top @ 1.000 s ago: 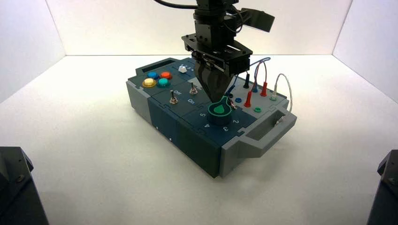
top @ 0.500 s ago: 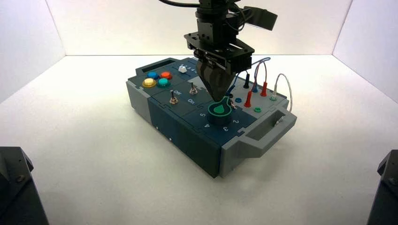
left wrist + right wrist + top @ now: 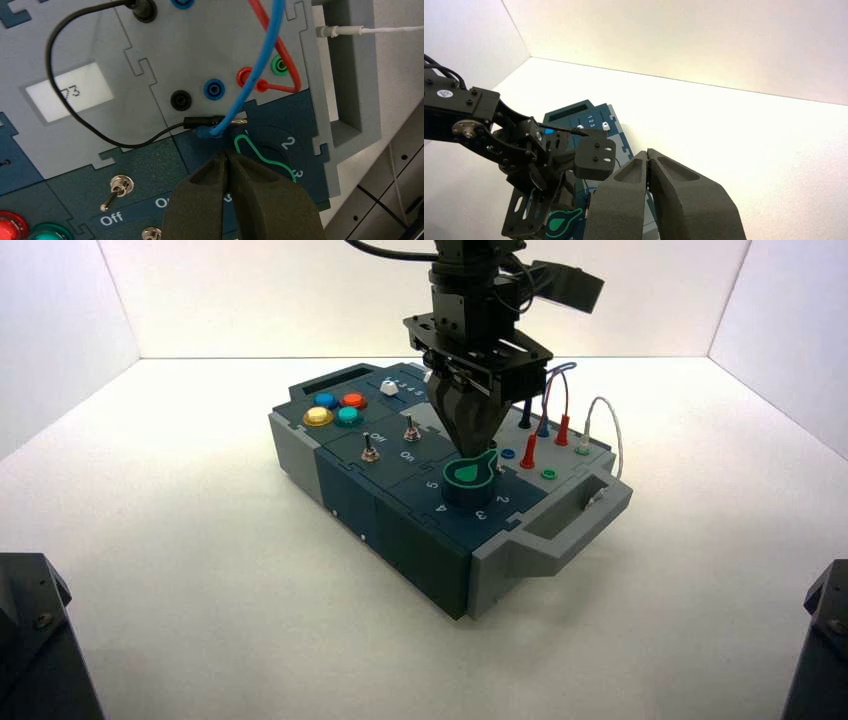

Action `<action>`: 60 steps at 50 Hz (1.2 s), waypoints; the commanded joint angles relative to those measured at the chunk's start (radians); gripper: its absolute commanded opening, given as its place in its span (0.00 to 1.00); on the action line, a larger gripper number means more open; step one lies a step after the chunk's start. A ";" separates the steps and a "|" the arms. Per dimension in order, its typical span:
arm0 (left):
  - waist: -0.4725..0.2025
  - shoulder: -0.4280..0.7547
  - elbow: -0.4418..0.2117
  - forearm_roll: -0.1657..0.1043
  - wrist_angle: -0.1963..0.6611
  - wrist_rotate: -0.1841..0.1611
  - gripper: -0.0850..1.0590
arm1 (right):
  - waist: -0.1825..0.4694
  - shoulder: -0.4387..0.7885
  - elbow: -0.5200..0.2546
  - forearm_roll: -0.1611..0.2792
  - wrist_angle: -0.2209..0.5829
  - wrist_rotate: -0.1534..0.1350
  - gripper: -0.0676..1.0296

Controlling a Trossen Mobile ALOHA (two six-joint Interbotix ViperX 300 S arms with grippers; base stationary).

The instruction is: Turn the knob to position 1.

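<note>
Knob [image 3: 467, 478]: round dark-teal dial with green teardrop pointer, centre-right of the high view, on the box [image 3: 400, 530] beside numbers 2 to 5. We find the left gripper [image 3: 474, 445] closed, empty, tips at the pointer's narrow end. We judge it rigid, light-turning; pinch the teardrop's sides. Right gripper [image 3: 647, 161] closed, raised away.

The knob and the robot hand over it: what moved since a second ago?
The left gripper slid a little toward the box's wire side, with its shut fingers staying against the knob's pointer. It took hold of nothing. The knob's green pointer now aims more toward the wires. The right gripper is shut and away from the box, which stayed put.
</note>
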 commanded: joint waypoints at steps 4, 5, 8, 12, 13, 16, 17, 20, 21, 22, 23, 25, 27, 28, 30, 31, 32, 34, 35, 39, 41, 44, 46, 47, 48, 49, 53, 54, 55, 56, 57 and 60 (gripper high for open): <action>-0.005 -0.017 -0.023 -0.002 0.000 0.006 0.05 | -0.005 0.011 -0.025 0.005 -0.012 0.003 0.04; -0.005 -0.017 -0.023 -0.002 0.000 0.006 0.05 | -0.006 0.011 -0.025 0.005 -0.012 0.003 0.04; -0.005 -0.017 -0.023 -0.002 0.000 0.006 0.05 | -0.006 0.011 -0.025 0.005 -0.011 0.003 0.04; -0.006 -0.017 -0.023 -0.002 0.000 0.006 0.05 | -0.006 0.011 -0.025 0.005 -0.012 0.003 0.04; -0.005 -0.017 -0.025 -0.002 0.000 0.006 0.05 | -0.006 0.011 -0.025 0.005 -0.012 0.003 0.04; -0.005 -0.017 -0.025 -0.002 0.000 0.006 0.05 | -0.006 0.011 -0.025 0.005 -0.012 0.003 0.04; -0.005 -0.017 -0.025 -0.002 0.000 0.008 0.05 | -0.006 0.011 -0.025 0.005 -0.012 0.003 0.04; -0.006 -0.017 -0.028 0.000 0.000 0.006 0.05 | -0.006 0.011 -0.025 0.005 -0.011 0.003 0.04; -0.006 -0.017 -0.026 -0.002 0.002 0.006 0.05 | -0.006 0.011 -0.025 0.005 -0.012 0.003 0.04; -0.006 -0.017 -0.028 -0.002 0.000 0.006 0.05 | -0.006 0.011 -0.025 0.005 -0.012 0.002 0.04; -0.006 -0.017 -0.028 -0.002 0.002 0.006 0.05 | -0.006 0.011 -0.025 0.005 -0.012 0.003 0.04; -0.006 -0.017 -0.029 -0.002 0.000 0.006 0.05 | -0.006 0.011 -0.025 0.005 -0.012 0.003 0.04; -0.006 -0.017 -0.029 -0.002 0.000 0.008 0.05 | -0.006 0.011 -0.025 0.005 -0.012 0.003 0.04; -0.006 -0.017 -0.032 -0.002 0.002 0.008 0.05 | -0.006 0.011 -0.025 0.005 -0.012 0.003 0.04; -0.006 -0.017 -0.032 0.000 0.002 0.008 0.05 | -0.006 0.011 -0.025 0.005 -0.012 0.003 0.04; -0.008 -0.017 -0.032 -0.002 0.002 0.009 0.05 | -0.006 0.011 -0.025 0.005 -0.012 0.003 0.04; -0.008 -0.015 -0.034 -0.002 0.003 0.009 0.05 | -0.006 0.011 -0.025 0.005 -0.012 0.003 0.04; -0.008 -0.015 -0.035 -0.002 0.005 0.009 0.05 | -0.006 0.011 -0.025 0.003 -0.012 0.003 0.04; -0.008 -0.014 -0.035 -0.002 0.008 0.011 0.05 | -0.006 0.011 -0.025 0.005 -0.012 0.003 0.04; -0.009 -0.014 -0.037 -0.002 0.011 0.014 0.05 | -0.005 0.011 -0.025 0.005 -0.012 0.003 0.04; -0.011 -0.014 -0.037 -0.002 0.011 0.014 0.05 | -0.006 0.011 -0.025 0.003 -0.012 0.003 0.04; -0.012 -0.014 -0.038 -0.002 0.012 0.014 0.05 | -0.006 0.011 -0.025 0.003 -0.012 0.003 0.04; -0.012 -0.012 -0.038 -0.002 0.011 0.014 0.05 | -0.005 0.011 -0.025 0.005 -0.012 0.003 0.04; -0.014 -0.012 -0.038 -0.002 0.011 0.014 0.05 | -0.006 0.011 -0.025 0.003 -0.012 0.003 0.04; -0.014 -0.012 -0.038 -0.002 0.012 0.014 0.05 | -0.006 0.011 -0.025 0.005 -0.012 0.003 0.04; -0.014 -0.012 -0.038 -0.002 0.012 0.014 0.05 | -0.006 0.011 -0.025 0.005 -0.012 0.003 0.04; -0.017 -0.011 -0.038 -0.002 0.014 0.014 0.05 | -0.006 0.011 -0.025 0.003 -0.012 0.003 0.04; -0.018 -0.011 -0.038 -0.002 0.014 0.014 0.05 | -0.006 0.011 -0.025 0.003 -0.011 0.003 0.04; -0.018 -0.011 -0.038 -0.002 0.014 0.014 0.05 | -0.006 0.011 -0.025 0.005 -0.012 0.003 0.04; -0.020 -0.011 -0.038 -0.002 0.014 0.014 0.05 | -0.006 0.009 -0.025 0.003 -0.012 0.003 0.04; -0.021 -0.011 -0.038 -0.002 0.014 0.014 0.05 | -0.006 0.011 -0.025 0.005 -0.012 0.003 0.04; -0.021 -0.009 -0.038 -0.002 0.012 0.015 0.05 | -0.006 0.011 -0.025 0.003 -0.012 0.003 0.04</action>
